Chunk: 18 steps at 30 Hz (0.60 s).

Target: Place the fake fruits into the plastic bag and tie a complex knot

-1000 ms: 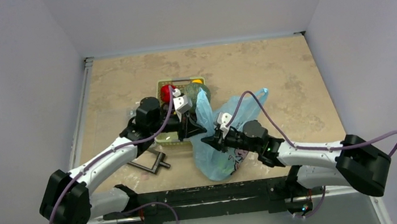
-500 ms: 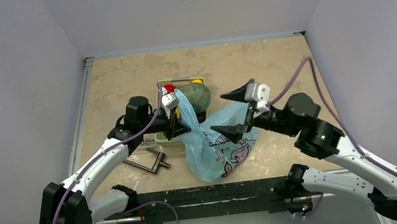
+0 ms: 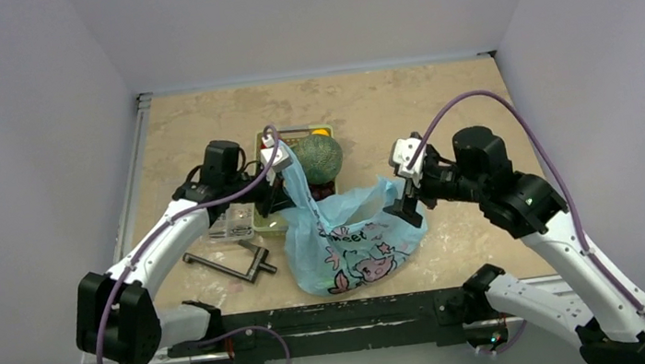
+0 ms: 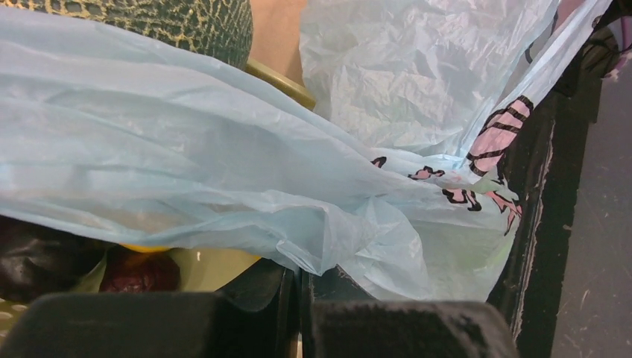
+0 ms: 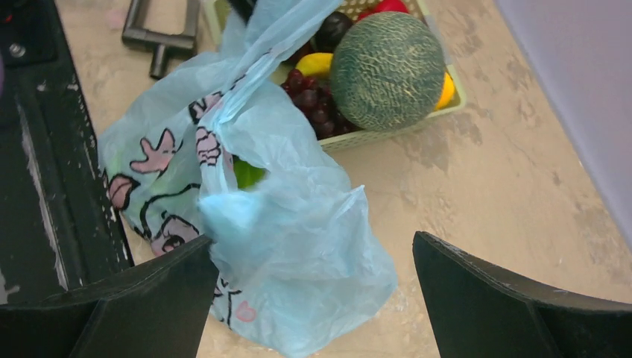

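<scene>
One edge of the thin light-blue printed plastic bag [image 3: 354, 243] on the tabletop [image 3: 439, 103] is clenched in my left hand [image 4: 300, 294] to hold its mouth by the green mesh basket [image 5: 387, 134]; my right hand [image 5: 314, 240] hangs released.

Plastic bag [image 3: 354, 243] before the basket [image 5: 384, 133]; melon [image 5: 387, 71] in the basket.

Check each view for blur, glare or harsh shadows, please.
Top external: even, soft light, sharp, only faint shadows on the table. Left wrist: the plastic bag sits so close that it fills most of the frame, its nearest folds soft. Right wrist: melon and bag blurred, no glare; the right gripper's fingers are dark, featureless shapes.
</scene>
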Tool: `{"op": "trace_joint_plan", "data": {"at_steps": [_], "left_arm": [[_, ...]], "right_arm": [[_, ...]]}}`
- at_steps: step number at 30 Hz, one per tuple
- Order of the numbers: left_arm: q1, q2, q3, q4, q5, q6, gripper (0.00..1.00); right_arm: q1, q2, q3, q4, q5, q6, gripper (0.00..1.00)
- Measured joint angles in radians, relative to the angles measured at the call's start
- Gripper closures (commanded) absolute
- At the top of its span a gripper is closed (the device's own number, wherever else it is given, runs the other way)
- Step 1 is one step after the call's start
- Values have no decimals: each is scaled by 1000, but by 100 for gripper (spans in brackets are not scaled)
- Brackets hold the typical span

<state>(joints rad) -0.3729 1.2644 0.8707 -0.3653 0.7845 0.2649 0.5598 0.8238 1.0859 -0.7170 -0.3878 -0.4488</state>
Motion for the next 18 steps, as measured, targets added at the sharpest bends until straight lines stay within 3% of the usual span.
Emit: {"op": "trace_joint_plan", "data": {"at_steps": [7,13,15,18], "left_arm": [[18,56,47,-87,24,142,100],[25,74,64,-111,50,166,100],[25,74,64,-114,55,166,100],[25,70,64,-115,58,166,100]], "right_arm": [[0,26,-2,-33,-121,-211,1],[0,73,-55,-24,-233,-341,4],[0,74,-109,11,-257,-352,22],[0,99,-145,92,-291,-332,68]]}}
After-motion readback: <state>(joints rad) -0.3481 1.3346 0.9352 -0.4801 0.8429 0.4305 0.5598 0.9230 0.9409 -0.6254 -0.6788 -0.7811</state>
